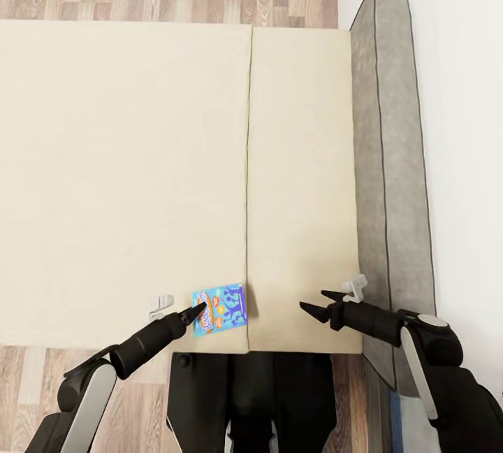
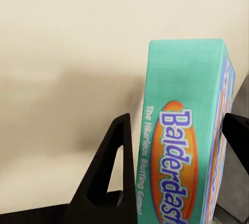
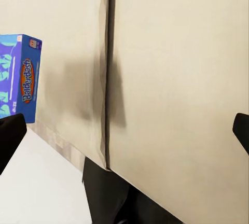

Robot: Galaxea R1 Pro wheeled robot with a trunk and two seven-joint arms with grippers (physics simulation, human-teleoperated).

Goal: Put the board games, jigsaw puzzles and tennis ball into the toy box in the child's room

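Fingers (image 2: 111, 167) of the left gripper (image 1: 196, 310) stand spread on either side of the small blue board game (image 1: 220, 308), its teal edge between them; whether they press it yet cannot be told. This box shows against the bed (image 1: 126, 159) at about six o'clock in the head view, near the mattress's front edge. At four o'clock the right gripper (image 1: 316, 303) hangs parted, holding nothing. Judging by looks, the box is light, stiff cardboard with a slick print; pinching across its narrow thickness seems safest.
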